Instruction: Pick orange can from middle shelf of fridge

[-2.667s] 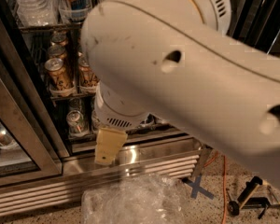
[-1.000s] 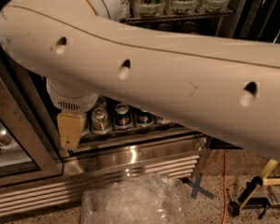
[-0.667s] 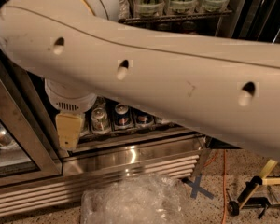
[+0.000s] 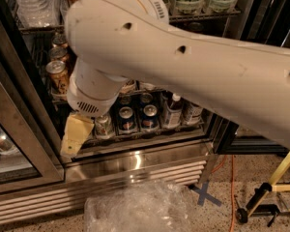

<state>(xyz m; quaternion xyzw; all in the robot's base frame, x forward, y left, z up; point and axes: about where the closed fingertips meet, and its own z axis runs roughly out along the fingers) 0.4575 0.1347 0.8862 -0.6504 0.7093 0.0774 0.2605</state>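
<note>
One gripper (image 4: 76,136) before arm-hidden fridge (image 4: 135,161)

We see a cream-white arm (image 4: 198,76) dotted with dark holes. Its pale yellow pincer (image 4: 75,138) hangs low at the left, before the silvery steel frame of the fridge (image 4: 25,124). The orange can (image 4: 58,76) is gold-orange with dark lettering and a silver top. Blue cans (image 4: 127,119) stand lower. A blue taped cross (image 4: 204,195) marks the speckled beige floor (image 4: 213,219).
</note>
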